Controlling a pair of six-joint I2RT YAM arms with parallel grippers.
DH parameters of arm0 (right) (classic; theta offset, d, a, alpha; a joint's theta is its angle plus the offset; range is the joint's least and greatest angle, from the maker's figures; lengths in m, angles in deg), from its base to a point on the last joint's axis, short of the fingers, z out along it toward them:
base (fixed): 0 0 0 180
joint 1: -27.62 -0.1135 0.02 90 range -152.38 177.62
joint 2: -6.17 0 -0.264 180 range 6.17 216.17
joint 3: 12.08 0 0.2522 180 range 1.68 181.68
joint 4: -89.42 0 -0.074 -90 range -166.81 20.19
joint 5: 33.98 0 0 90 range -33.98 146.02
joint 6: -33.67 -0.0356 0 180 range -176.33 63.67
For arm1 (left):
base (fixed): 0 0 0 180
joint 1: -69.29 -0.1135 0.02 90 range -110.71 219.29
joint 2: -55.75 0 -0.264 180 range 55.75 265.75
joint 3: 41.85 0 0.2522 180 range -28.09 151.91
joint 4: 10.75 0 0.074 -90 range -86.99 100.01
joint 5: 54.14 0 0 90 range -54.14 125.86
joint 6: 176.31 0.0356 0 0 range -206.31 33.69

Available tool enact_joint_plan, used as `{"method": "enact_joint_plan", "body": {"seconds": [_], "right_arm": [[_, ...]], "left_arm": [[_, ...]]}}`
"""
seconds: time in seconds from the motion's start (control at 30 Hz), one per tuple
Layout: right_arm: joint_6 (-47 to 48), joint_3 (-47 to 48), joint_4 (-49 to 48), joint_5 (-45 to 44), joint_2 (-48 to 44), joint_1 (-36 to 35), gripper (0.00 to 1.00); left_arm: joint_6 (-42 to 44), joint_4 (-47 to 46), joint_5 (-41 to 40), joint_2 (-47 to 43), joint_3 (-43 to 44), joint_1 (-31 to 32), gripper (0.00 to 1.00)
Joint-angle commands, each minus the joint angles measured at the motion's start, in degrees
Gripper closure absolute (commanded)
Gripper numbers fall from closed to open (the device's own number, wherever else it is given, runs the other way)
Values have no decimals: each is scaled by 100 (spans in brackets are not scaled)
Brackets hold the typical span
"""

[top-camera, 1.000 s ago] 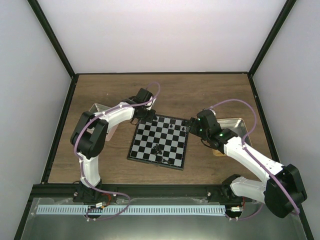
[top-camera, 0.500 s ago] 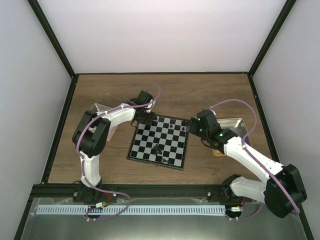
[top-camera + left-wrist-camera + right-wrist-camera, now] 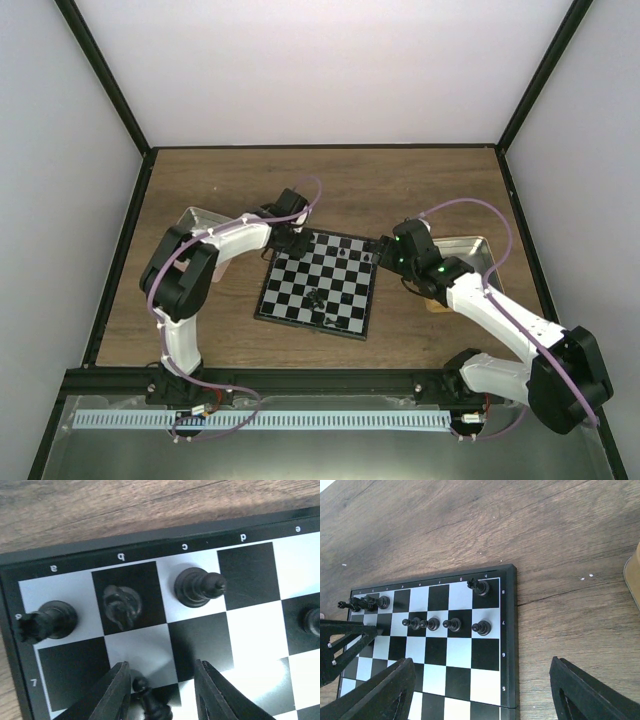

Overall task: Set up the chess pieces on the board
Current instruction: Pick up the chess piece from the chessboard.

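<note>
A: What has changed since a second ago?

B: The left gripper (image 3: 293,241) has slid from just past the far-left corner of the board (image 3: 285,290) to above its corner squares, and its forearm has swung along with it. The right gripper (image 3: 382,249) sits where it was, by the far-right corner. From above, no piece seems to have shifted.

A: Are the grippers holding anything?

B: No. The left fingers (image 3: 116,692) are apart, and a black pawn (image 3: 150,706) lies between them. It is close beside one finger and clear of the other, but I cannot tell whether the near one touches it. The right gripper's fingers are spread wide, with only board and table (image 3: 560,555) beneath.

A: How do the pieces look?

B: Tiny and glossy black, each narrower than its square. In the row along the lettered rim, a rook (image 3: 50,622) is on the light a square. A knight (image 3: 121,606) is on the dark b square and a bishop (image 3: 197,586) on the light c square. The right wrist view shows a second rook (image 3: 479,586) in the h corner and a line of pawns (image 3: 451,625) along row 7.

A: Which way do they point?

B: They stand on their bases, long axes vertical, except the pawn between the left fingers, which lies tipped over. In the left wrist view the first rook's top shows left of its base and the bishop's tip shows right of its base. The board is square and lies flat, turned slightly clockwise against the table's edges, with its lettered rim on the far side.
</note>
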Motion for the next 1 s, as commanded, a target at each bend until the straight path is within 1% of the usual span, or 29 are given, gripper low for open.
{"method": "enact_joint_plan", "body": {"seconds": [0.0,0.33,0.57,0.83,0.97], "right_arm": [[-35,28,-2,-27,5,35,25],[-53,11,33,-51,-27,33,25],[-65,-19,33,-58,-57,35,25],[-60,-23,50,-71,-78,35,25],[-65,-22,54,-59,-91,35,25]], "left_arm": [[-243,322,-8,-6,-106,98,62],[-545,604,-185,-81,-167,108,61],[-645,600,0,-219,-331,174,61],[-721,456,-130,-166,-387,179,72],[-732,392,-357,-137,-401,180,74]]}}
